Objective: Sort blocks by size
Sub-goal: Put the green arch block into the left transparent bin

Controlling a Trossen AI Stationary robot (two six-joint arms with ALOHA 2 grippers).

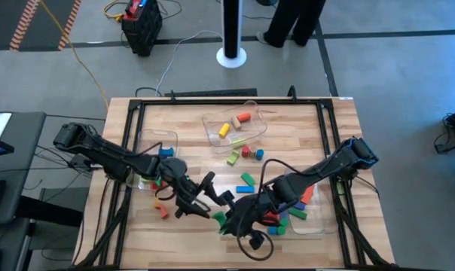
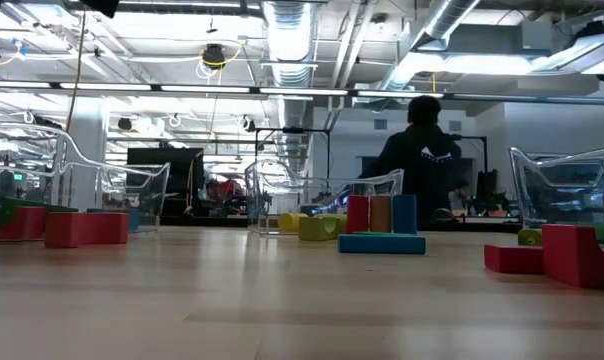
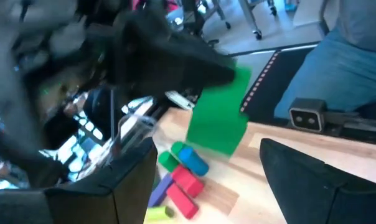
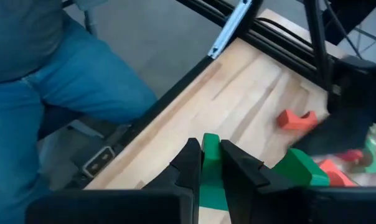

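The green block [image 4: 208, 180] is pinched thinly by the right hand [image 4: 206, 163]; beside it the left hand [image 1: 200, 197] is spread, so a knock could probably dislodge it.

Two dark, jointed arms [image 1: 107, 154] trail looping black cables, each ending in a black two-fingered claw [image 4: 205, 165].

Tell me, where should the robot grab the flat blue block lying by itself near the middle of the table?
Probably from straight above, with the pincer closing across the narrow width of the flat blue toy bar, at its middle. It lies flat and is long one way and thin the other.
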